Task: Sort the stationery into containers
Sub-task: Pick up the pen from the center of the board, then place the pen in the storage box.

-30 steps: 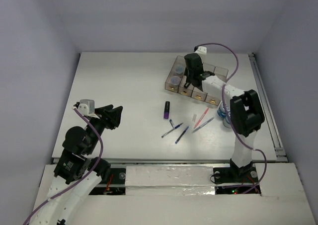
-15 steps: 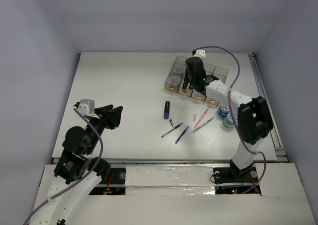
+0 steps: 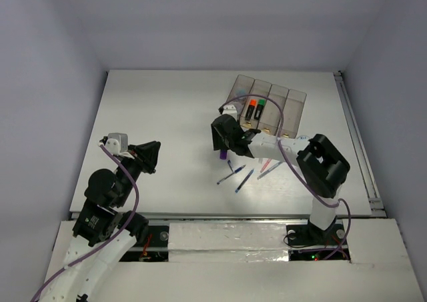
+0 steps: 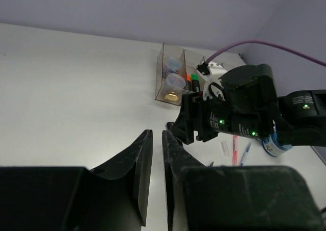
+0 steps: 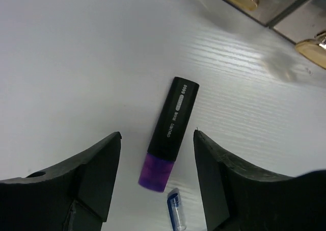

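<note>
On the left, I am holding my left fingers (image 4: pixel 157 134) nearly together above the bench (image 3: pixel 167 109), gripping nothing. Further right, I am spreading my right fingers (image 5: pixel 155 135) wide, one on each side of the purple-capped marker (image 5: pixel 170 124), and gripping nothing there either. The marker is lying flat on the bench, short of the containers (image 3: pixel 298 105) and just beyond the loose pens (image 3: pixel 244 180). Its long axis is running diagonally in my wrist view, with the purple cap pointing toward the near edge and the black end toward the containers. I am judging it light, stiff and smooth, so likely to roll or slip. I am favouring the black barrel at mid-length, pinched across the axis.
</note>
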Action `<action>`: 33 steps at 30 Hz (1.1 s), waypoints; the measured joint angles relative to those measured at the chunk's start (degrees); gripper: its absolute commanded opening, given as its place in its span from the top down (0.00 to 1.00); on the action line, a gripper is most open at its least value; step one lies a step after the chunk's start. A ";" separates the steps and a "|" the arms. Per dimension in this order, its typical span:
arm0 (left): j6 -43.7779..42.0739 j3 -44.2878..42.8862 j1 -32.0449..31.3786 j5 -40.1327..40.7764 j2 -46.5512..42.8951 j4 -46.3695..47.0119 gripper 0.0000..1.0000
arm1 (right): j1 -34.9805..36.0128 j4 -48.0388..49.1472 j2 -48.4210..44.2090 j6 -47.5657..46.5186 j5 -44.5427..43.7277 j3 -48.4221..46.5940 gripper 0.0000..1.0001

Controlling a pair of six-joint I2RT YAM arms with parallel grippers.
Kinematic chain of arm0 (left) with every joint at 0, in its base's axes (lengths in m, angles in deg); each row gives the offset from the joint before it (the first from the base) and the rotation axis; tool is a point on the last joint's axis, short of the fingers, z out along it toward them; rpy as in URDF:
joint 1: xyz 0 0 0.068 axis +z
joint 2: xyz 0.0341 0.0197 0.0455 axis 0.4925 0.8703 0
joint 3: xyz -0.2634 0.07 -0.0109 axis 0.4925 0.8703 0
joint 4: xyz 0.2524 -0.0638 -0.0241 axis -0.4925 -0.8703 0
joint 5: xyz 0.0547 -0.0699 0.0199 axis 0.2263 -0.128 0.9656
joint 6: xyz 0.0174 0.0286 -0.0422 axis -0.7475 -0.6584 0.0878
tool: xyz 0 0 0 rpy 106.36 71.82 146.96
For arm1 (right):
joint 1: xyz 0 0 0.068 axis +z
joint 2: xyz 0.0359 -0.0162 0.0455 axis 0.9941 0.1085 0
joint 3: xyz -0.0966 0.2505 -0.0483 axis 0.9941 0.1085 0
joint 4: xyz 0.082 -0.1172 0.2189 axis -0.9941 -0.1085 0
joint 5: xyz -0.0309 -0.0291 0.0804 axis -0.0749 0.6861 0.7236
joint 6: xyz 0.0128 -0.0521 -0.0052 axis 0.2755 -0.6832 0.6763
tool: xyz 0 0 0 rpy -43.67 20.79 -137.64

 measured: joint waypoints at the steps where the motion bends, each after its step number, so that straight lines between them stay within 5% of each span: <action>1: 0.00 0.00 0.00 0.00 0.00 0.00 0.89 | -0.15 -0.48 0.79 0.46 0.00 -0.02 0.37; 9: 0.00 0.00 0.00 -0.13 0.00 -0.02 0.87 | -0.76 -3.54 7.13 2.73 0.02 -2.19 0.48; 13: 0.00 0.00 0.00 -0.17 0.00 0.00 0.87 | -0.76 -3.96 8.31 3.56 -0.94 -3.48 0.77; 16: 0.00 0.00 0.00 -0.20 0.00 -0.02 0.87 | -0.87 -4.02 8.55 4.46 -1.03 -4.20 0.89; 26: 0.00 0.00 0.00 -0.17 0.00 -0.02 0.86 | -2.95 -4.24 7.37 4.09 -3.58 -13.53 0.90; 33: 0.00 0.00 0.00 -0.20 -0.11 0.00 0.86 | -15.85 -3.43 -3.41 0.50 -4.59 -13.20 0.90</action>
